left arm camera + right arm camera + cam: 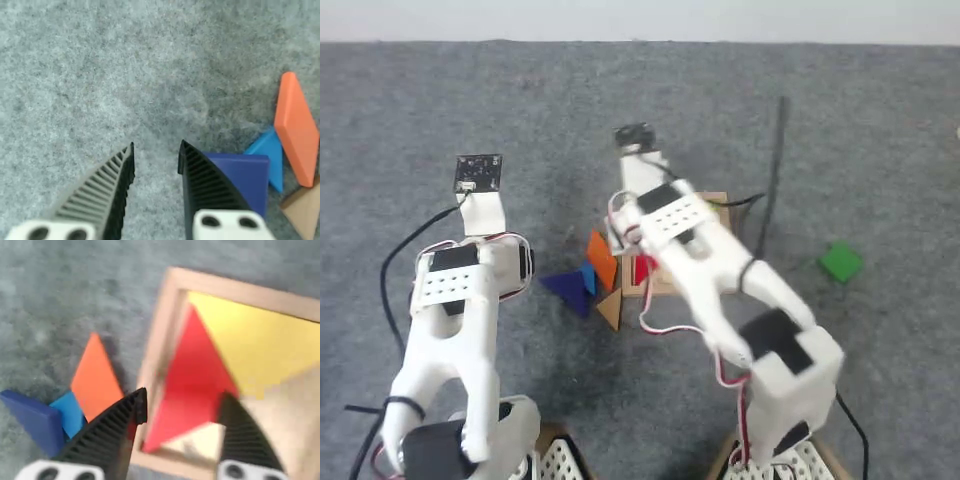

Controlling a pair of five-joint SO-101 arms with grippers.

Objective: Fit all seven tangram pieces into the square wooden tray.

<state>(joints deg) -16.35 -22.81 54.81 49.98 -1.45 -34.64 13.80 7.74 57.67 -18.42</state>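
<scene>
Tangram pieces (pixel 565 285): red triangle (pixel 195 375) and yellow triangle (pixel 250 345) are lying inside the wooden tray (pixel 156 345); orange parallelogram (pixel 95 377) is lying on carpet (pixel 100 75) at its 9 o'clock. Your right claw (pixel 185 400) is gaping astride the red, gripping nothing; left claw (pixel 156 150) is hanging open, empty.

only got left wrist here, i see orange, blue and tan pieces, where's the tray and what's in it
Observer: The wooden tray sits right of the orange parallelogram, with a yellow triangle and a red triangle inside.
Operator: what's the other tool doing
Observer: The right tool is open, over the red triangle.
Operator: any pieces i can't see
Observer: A green piece lies alone, farther right than the tray.
</scene>
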